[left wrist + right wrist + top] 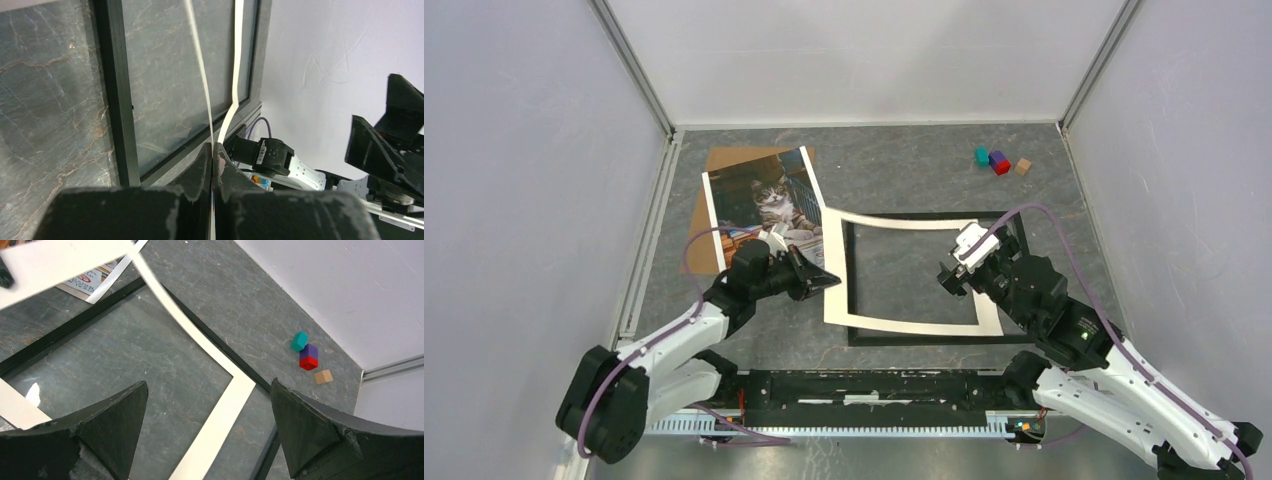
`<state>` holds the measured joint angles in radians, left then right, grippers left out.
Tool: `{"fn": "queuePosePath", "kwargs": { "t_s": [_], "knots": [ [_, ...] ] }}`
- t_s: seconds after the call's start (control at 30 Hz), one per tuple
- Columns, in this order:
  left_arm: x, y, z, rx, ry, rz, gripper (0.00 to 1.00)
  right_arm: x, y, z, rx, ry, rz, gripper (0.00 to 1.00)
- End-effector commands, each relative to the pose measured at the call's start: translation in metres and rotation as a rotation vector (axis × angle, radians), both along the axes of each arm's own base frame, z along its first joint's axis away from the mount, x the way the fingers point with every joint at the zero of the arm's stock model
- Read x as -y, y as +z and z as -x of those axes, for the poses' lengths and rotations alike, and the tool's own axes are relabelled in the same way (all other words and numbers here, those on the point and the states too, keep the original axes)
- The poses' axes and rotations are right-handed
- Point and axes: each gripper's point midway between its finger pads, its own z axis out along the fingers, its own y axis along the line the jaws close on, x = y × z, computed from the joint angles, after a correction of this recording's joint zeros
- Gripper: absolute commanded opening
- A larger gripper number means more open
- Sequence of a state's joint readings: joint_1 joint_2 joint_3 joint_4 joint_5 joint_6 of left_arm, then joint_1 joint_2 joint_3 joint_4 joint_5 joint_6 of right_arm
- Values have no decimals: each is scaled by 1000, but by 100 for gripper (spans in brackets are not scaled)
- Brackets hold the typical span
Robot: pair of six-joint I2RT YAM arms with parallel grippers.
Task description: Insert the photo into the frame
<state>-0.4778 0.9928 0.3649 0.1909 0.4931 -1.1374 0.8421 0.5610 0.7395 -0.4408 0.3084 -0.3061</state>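
Left gripper (pixel 828 280) clamped on the white mat (pixel 912 325) at its 9 o'clock edge, that edge held up off the frame (pixel 924 341).
Right gripper (pixel 951 276) spread wide and holding nothing, over the mat's 3 o'clock side. Step looks like placing the mat over the black frame; next it needs setting down. The photo (pixel 769 205) lies on a brown backing board (pixel 729 160) at 10 o'clock. 4 small blocks (pixel 999 160) at 1 o'clock, close together.

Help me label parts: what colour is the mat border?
White mat border; top external view shows it best.

No readable text: the arm sticker (pixel 262 153) and small print on the photo (pixel 80 281) are too blurred.
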Motion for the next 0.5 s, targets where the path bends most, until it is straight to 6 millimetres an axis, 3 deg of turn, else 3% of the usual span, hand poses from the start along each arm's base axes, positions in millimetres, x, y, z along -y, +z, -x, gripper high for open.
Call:
{"fn": "queuePosePath", "kwargs": {
  "t_s": [0.0, 0.27, 0.47],
  "knots": [
    [20, 8, -9, 10, 9, 56, 2, -2, 7, -3, 4, -33, -84, 98],
    [51, -1, -14, 13, -32, 26, 2, -14, -5, -8, -59, -31, -81, 98],
    [56, -5, -32, 7, 54, 13, 2, -11, -10, -7, -71, -42, -74, 98]
  ]
}}
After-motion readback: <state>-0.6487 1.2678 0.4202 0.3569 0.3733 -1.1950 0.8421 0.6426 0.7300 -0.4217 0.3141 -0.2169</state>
